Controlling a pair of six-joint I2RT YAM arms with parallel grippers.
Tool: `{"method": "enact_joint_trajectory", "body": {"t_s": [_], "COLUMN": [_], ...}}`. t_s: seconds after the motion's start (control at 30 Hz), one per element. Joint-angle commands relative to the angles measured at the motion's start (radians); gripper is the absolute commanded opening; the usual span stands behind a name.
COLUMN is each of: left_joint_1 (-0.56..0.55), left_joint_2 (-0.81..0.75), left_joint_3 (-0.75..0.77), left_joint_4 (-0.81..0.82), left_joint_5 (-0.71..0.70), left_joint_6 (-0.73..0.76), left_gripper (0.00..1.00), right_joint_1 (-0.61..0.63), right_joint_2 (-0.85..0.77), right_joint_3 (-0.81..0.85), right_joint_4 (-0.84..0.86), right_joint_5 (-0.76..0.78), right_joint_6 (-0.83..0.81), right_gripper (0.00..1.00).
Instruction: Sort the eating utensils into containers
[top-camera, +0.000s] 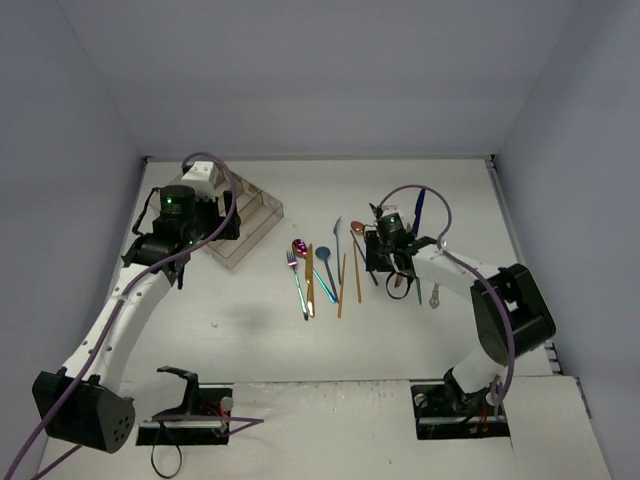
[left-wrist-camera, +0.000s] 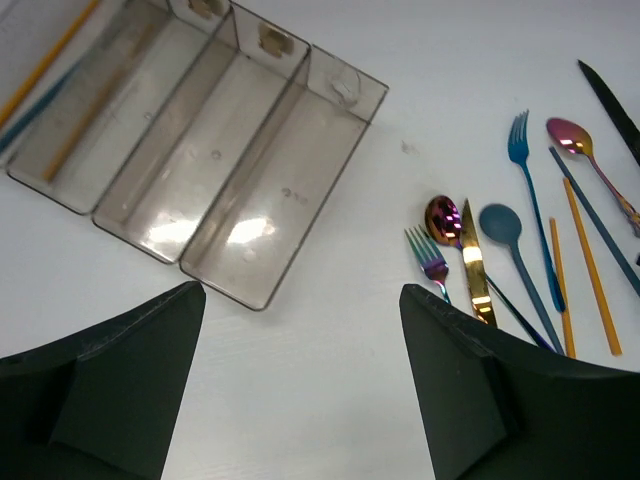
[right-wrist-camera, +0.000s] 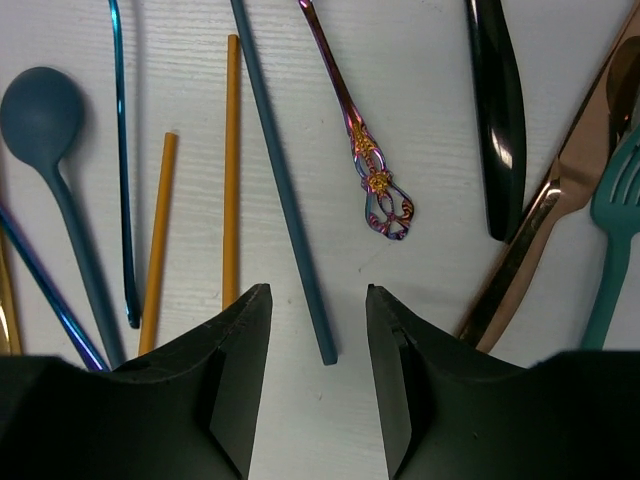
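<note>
Straddling teal chopstick (right-wrist-camera: 285, 190), right pincer (right-wrist-camera: 318, 295) apart, left pincer (left-wrist-camera: 300, 295) apart near tray (left-wrist-camera: 347, 88)

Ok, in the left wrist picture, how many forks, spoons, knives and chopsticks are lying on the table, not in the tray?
Forks: 2 (one rainbow, one blue)
Spoons: 3
Knives: 2 (one gold, one black)
Chopsticks: 3 (two orange, one dark teal)
Total: 10
</note>
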Motion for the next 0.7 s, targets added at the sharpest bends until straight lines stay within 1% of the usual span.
{"method": "enact_joint_trajectory", "body": {"t_s": [0.0,0.23,0.37,0.43,0.53,0.6,0.67], "left_joint_1": [-0.001,-0.002,-0.019,-0.033,-0.043,-0.053,-0.065], "left_joint_2": [-0.104,-0.157,-0.171,-0.173,-0.173,-0.170,-0.161], "left_joint_3": [-0.039,-0.104,-0.104,-0.098,-0.093,-0.090,-0.087], "left_joint_4": [-0.014,-0.013,-0.006,-0.005,-0.008,-0.005,-0.005], "left_joint_5": [0.059,0.097,0.152,0.167,0.182,0.189,0.191], "left_joint_6": [-0.056,-0.086,-0.099,-0.100,-0.104,-0.115,-0.127], "left_gripper": [0.76,0.76,0.76,0.76,0.76,0.76,0.76], "right_joint_1": [0.015,0.035,0.038,0.038,0.037,0.035,0.034], "right_joint_2": [0.065,0.182,0.245,0.261,0.280,0.285,0.282], "right_joint_3": [0.077,0.130,0.144,0.146,0.152,0.152,0.149], "right_joint_4": [0.008,0.007,0.007,0.007,0.006,0.005,0.001], "right_joint_5": [0.040,0.047,0.076,0.100,0.128,0.155,0.167], "right_joint_6": [-0.025,-0.030,-0.021,-0.015,0.000,0.016,0.023], "right_gripper": [0.40,0.38,0.35,0.31,0.22,0.10,0.02]}}
